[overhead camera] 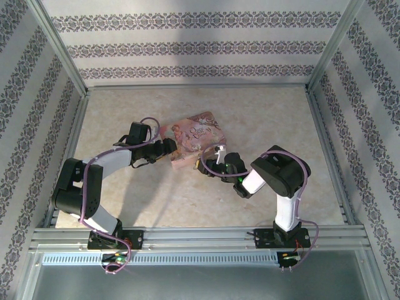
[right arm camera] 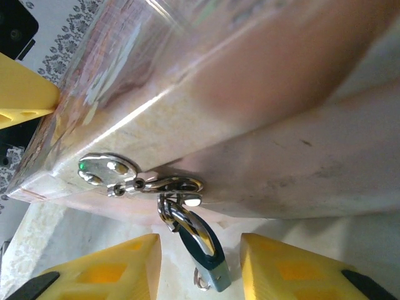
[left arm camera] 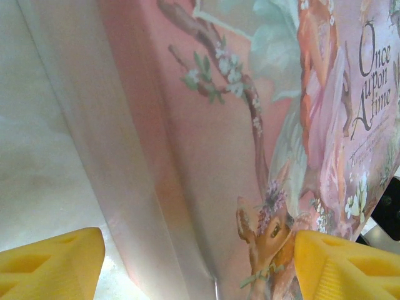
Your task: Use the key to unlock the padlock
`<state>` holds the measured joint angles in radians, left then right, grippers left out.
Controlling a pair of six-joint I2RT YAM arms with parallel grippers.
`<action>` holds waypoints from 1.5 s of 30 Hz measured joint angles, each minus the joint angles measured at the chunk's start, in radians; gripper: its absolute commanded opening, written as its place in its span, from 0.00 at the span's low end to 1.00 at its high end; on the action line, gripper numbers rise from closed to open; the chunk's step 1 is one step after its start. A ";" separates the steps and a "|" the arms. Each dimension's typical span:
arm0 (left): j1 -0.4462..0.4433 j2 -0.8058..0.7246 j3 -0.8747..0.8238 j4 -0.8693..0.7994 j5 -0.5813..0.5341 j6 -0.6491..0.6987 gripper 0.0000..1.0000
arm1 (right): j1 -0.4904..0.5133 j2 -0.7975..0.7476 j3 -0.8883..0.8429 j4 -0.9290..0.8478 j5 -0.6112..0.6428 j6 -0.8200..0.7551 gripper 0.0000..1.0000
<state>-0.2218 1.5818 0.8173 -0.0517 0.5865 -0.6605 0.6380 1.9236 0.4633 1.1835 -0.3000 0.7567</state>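
The padlock (right arm camera: 209, 265), blue-bodied with a silvery shackle (right arm camera: 195, 226), hangs from a metal hasp (right arm camera: 169, 185) on the front wall of the pink box (overhead camera: 195, 139). At the padlock's lower end sits a small silvery loop (right arm camera: 201, 282), which looks like the key; its blade is hidden. My right gripper (right arm camera: 200, 237) stands open with a yellow finger on each side of the padlock, touching neither side. At the box's left corner, my left gripper (left arm camera: 197, 232) is spread wide with one finger over the lid and the other just off the box's side.
The box (left arm camera: 206, 125) has an illustrated lid and lies near the table's middle, between the two arms. Patterned walls and metal rails (overhead camera: 325, 144) enclose the table. Bare tabletop (overhead camera: 262, 112) lies behind the box and to its right.
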 measured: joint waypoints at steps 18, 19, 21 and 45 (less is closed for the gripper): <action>0.000 -0.001 -0.007 0.013 -0.005 -0.003 0.78 | 0.014 -0.010 -0.003 -0.016 0.016 0.031 0.06; 0.000 -0.002 -0.009 0.015 -0.005 -0.003 0.78 | 0.020 -0.023 -0.006 -0.029 0.031 0.034 0.05; 0.000 -0.006 -0.013 0.017 -0.008 -0.006 0.78 | 0.028 -0.057 -0.014 -0.067 0.066 0.054 0.03; -0.006 -0.014 -0.037 0.054 -0.007 -0.023 0.78 | 0.227 -0.198 0.452 -1.258 0.576 0.277 0.01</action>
<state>-0.2283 1.5677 0.7799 0.0025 0.5797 -0.6830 0.8646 1.7260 0.9150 -0.0750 0.2764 1.0332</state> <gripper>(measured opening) 0.783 0.050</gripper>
